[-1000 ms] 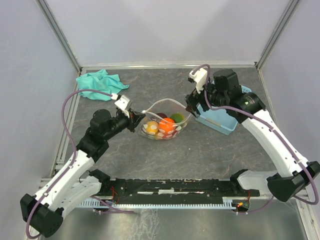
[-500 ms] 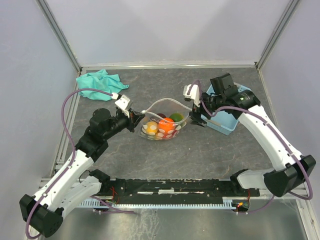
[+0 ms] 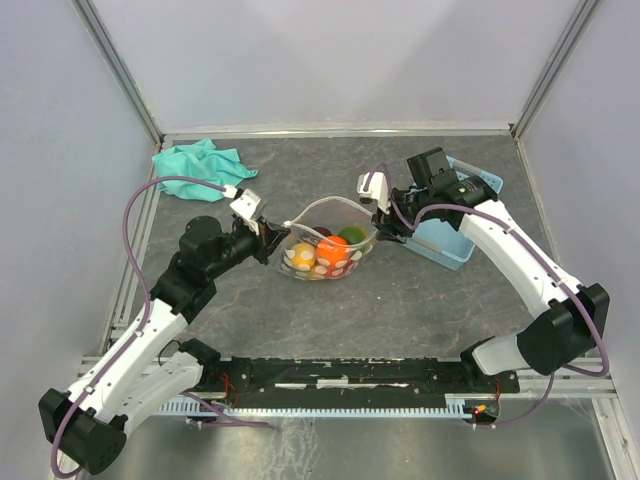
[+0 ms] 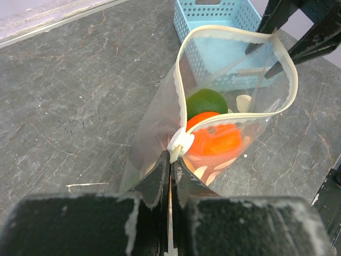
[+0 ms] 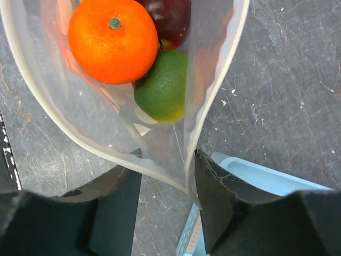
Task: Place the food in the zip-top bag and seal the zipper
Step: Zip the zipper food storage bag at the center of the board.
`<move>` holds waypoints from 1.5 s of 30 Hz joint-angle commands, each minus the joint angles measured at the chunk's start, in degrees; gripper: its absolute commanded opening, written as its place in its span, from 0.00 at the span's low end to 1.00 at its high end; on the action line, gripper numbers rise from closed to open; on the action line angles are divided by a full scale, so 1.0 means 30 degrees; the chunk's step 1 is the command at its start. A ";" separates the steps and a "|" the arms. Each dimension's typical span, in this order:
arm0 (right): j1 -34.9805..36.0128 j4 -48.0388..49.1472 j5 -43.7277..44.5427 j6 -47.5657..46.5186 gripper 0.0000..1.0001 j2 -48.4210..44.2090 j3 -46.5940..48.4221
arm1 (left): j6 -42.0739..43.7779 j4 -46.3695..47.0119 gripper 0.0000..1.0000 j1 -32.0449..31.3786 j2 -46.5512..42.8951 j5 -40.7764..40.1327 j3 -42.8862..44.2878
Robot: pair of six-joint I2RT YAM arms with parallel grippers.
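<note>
While the dark grey, stone-patterned surface (image 3: 300, 320) spreads wide under everything, the two white-and-black arms reach in from the near edge towards its middle. Back right, the light-blue perforated plastic basket (image 3: 445, 252) sits just beside the right arm's wrist. Back left, well apart from the action, lies the crumpled teal cloth (image 3: 198, 160).

Centre stage now: the clear, thin plastic zip-top bag (image 4: 154, 120) printed with white dots sits on the surface between the two arms, its mouth gaping in a wide loop. Inside it the glossy toy fruits are bunched together. A round orange one (image 5: 113, 40) touches a green one (image 5: 162, 93), a dark maroon one (image 5: 171, 18) is tucked against both, and a yellow one (image 3: 305, 254) lies on the side nearer the left arm.

Look at the left gripper (image 4: 171, 164): its fingers are pressed together, pinching the bag's edge right at the slider. Over at the other end, the right gripper (image 5: 164, 162) has its fingers apart. The corner of the mouth lies in the gap between them and is not squeezed.

The narrow whitish zipper (image 4: 237, 36) runs unsealed round the whole opening, and its small white slider (image 4: 180, 143) sits at the left fingers' tips.
</note>
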 commanded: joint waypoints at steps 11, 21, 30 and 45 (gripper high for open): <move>-0.1979 -0.0515 0.0439 0.0241 0.02 -0.1396 -0.0496 | 0.0850 0.0216 0.03 0.0126 -0.0825 -0.2142 0.0575; -0.2681 0.1444 -0.0101 0.2062 0.06 -0.2901 -0.2406 | 0.0078 0.1059 0.03 0.0187 -0.0467 -0.1294 0.0250; -0.1944 0.2711 -0.2410 0.4773 0.45 -0.4807 -0.1145 | 0.0377 0.1036 0.03 0.0184 0.0222 -0.0244 0.1077; 0.5272 0.8961 -0.0710 0.5554 0.59 -0.1340 0.1296 | 0.0337 0.0648 0.03 0.0193 0.0190 0.0417 0.1445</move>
